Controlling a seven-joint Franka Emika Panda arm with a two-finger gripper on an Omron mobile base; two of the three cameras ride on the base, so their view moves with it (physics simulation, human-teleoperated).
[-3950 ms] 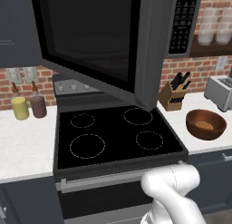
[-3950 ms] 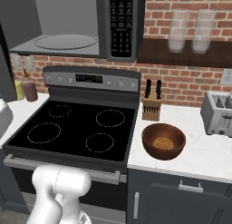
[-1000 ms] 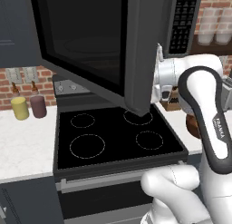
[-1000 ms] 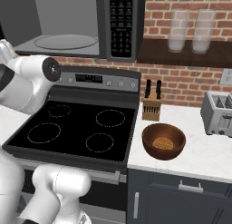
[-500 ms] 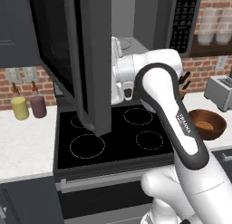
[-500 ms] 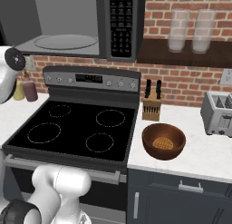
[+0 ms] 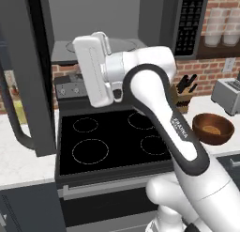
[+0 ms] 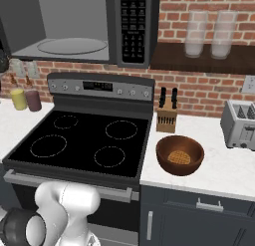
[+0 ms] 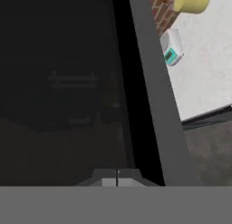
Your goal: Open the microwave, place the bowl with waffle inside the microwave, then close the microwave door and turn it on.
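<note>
Since 0.5 s ago, microwave door (image 7: 33,71) has swung further left, now wide open; gripper (image 9: 117,181) shut, empty, pressed vs its glass. Next: clear arm, go for bowl (image 8: 180,155) w/ waffle on white desk (image 8: 224,170) right of stove (image 8: 82,140). Microwave (image 8: 74,26) cavity open above; brick wall behind.
</note>
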